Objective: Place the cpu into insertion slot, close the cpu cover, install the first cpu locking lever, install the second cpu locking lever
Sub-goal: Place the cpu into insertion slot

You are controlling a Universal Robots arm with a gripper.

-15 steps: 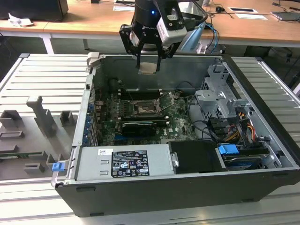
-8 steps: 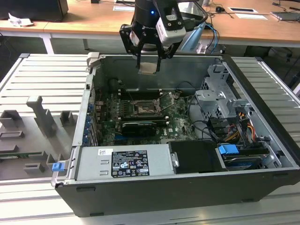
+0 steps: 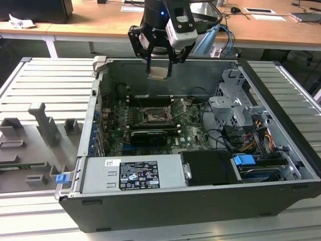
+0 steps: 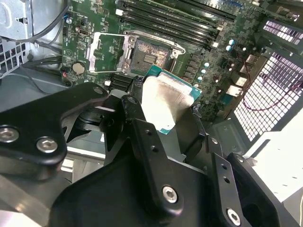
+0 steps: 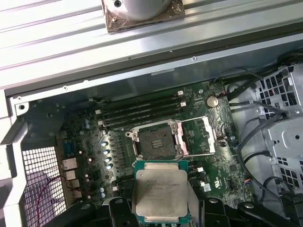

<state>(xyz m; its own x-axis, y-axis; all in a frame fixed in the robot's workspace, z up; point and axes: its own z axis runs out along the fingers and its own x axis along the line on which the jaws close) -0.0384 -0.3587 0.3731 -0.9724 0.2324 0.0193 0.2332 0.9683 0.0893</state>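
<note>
Claw (image 3: 159, 64): black, two-fingered, closed on the cpu by two opposite edges; hanging above the motherboard in the computer case (image 3: 165, 216).
Cpu (image 3: 158, 73): small square chip with a silvery-beige metal face and a green rim, held in the air well above the motherboard (image 3: 193, 131); clear of the insertion slot, not yet seated. In both wrist views seen between the fingers (image 4: 142, 137), metal face toward the first wrist view's camera.
Insertion slot (image 5: 154, 142): square black socket near the middle of the motherboard, contacts bare, nothing in it.
Cpu cover (image 5: 202, 137): thin silver frame with a square window, swung open, lying beside the slot on the exterior view's right.
Locking lever (image 5: 191, 120): thin metal rod by the far edge of the open cover, not latched over it.
Memory slots (image 3: 150, 101): long black rows just beyond the slot, on its far side.
Graphics card (image 3: 149, 135): long and black, on the near side of the slot.
Power supply (image 3: 133, 173): grey box with a label, along the near wall of the case.
Drive cage (image 3: 235, 108): grey metal, at the exterior view's right inside the case, cables below it.
Table (image 3: 45, 85): slatted grey metal, carrying the open case; grey fixtures (image 3: 42, 123) on it toward the exterior view's left.
</note>
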